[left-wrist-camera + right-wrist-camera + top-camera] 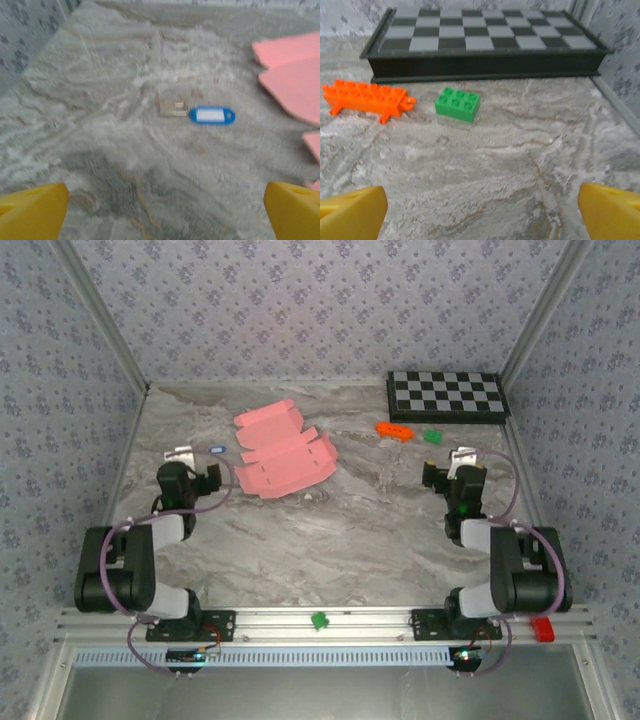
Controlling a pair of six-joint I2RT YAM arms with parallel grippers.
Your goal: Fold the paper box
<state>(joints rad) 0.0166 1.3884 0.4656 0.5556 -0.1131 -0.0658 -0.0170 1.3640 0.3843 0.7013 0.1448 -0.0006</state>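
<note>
The paper box is a flat salmon-pink die-cut sheet with flaps, lying unfolded on the marble table left of centre. Its rounded flaps reach into the right edge of the left wrist view. My left gripper hovers left of the sheet, apart from it, open, its yellow fingertips spread wide over bare table. My right gripper sits at the right side of the table, far from the sheet, open too, with yellow fingertips wide apart and nothing between them.
A blue key tag lies just ahead of the left gripper. An orange toy brick and a green brick lie before a folded chessboard at the back right. Patterned walls enclose the table; another green piece sits on the front rail.
</note>
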